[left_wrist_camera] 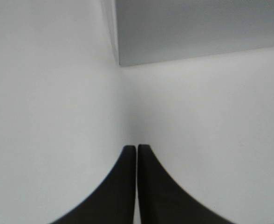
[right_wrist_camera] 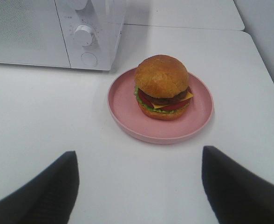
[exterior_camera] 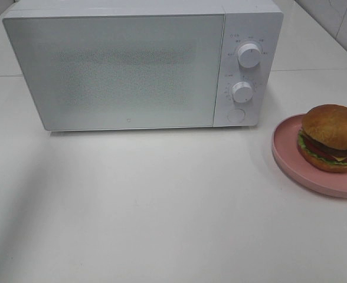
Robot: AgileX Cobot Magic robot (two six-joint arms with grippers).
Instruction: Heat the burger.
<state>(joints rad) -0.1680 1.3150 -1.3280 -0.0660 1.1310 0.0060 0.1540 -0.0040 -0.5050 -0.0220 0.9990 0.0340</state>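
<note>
Burger (right_wrist_camera: 162,87) on a round pink plate (right_wrist_camera: 123,105), standing straight ahead of the right gripper (right_wrist_camera: 139,186), whose two dark fingers are spread wide with nothing between them; plate and burger fall within the gap as seen from the right wrist. Microwave (exterior_camera: 132,65), door shut, lies beyond and to the inner side of that gripper, its control knobs (exterior_camera: 249,55) nearest the plate. Left gripper (left_wrist_camera: 137,186) has its fingers pressed together, empty, high over the white table (exterior_camera: 161,206) with a lower corner of the microwave ahead. Burger is squat and round, with no useful long axis. Judged nearer arm: the right; the door remains to be opened first.
</note>
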